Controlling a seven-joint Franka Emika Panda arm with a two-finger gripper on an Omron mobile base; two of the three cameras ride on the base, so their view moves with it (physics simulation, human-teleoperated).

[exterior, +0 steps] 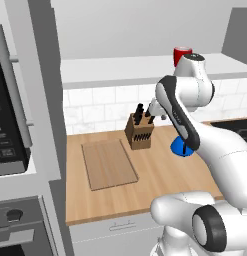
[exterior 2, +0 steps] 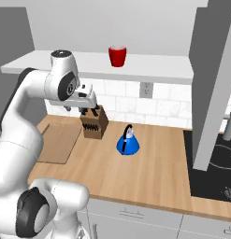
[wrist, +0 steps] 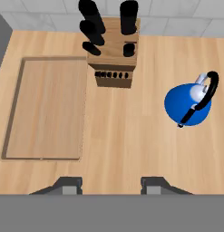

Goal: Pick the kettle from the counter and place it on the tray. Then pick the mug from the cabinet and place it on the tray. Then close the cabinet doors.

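Hand view: kettle (wrist: 188, 105) right of hand (wrist: 111, 183)

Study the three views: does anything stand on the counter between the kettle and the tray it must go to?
Yes. The knife block stands toward the wall between the kettle and the tray, slightly behind the straight line; the nearer strip of counter between them looks bare.
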